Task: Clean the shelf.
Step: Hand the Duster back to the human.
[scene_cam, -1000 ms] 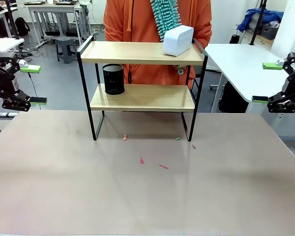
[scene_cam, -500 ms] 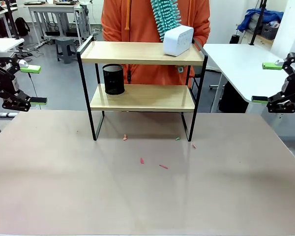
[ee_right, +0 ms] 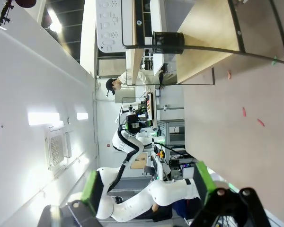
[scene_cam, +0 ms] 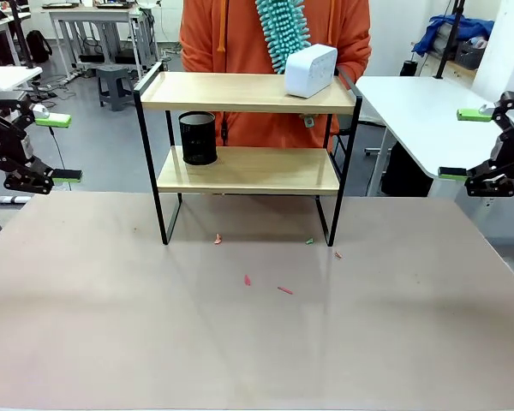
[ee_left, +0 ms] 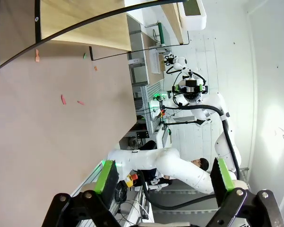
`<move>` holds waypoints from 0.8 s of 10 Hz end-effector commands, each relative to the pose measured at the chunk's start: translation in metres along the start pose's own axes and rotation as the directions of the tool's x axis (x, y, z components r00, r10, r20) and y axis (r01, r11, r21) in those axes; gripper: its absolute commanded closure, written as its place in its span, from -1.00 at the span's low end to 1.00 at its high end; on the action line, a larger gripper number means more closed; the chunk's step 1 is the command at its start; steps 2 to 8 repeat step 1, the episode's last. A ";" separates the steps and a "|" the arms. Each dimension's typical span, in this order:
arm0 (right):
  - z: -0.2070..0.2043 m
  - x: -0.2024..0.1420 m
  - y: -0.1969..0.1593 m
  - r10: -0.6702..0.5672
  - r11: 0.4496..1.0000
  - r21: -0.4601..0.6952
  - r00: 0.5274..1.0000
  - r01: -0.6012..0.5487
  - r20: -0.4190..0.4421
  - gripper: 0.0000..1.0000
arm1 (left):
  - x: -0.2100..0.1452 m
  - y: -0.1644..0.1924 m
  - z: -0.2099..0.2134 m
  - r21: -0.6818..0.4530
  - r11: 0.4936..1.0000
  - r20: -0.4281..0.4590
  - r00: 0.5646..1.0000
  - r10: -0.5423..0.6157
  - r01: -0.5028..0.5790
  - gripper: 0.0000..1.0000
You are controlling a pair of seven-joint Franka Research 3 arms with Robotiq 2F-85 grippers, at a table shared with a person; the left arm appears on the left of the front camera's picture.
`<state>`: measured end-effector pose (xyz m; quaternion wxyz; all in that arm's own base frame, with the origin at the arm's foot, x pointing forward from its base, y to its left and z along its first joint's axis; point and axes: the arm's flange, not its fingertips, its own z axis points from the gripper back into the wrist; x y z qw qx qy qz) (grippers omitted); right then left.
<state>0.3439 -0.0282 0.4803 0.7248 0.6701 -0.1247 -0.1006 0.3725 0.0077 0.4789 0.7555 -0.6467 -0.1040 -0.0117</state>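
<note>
The shelf (scene_cam: 248, 137) stands at the far middle of the table (scene_cam: 257, 342) — stiff wood and thin metal, likely light and tippy, so hold a leg. The left gripper (scene_cam: 58, 147) and right gripper (scene_cam: 463, 144) are wide apart — holding nothing.

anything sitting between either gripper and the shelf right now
Nothing visible does. The left gripper and right gripper hang open off the table's two sides, with bare space between each and the shelf. On the shelf itself stand a white box on top and a black mesh cup on the lower board.
</note>
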 end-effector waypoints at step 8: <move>0.000 -0.001 0.001 0.005 1.000 -0.002 1.000 -0.005 -0.008 -1.00 | -0.001 -0.001 0.003 -0.014 1.000 -0.003 1.000 -0.020 0.020 -1.00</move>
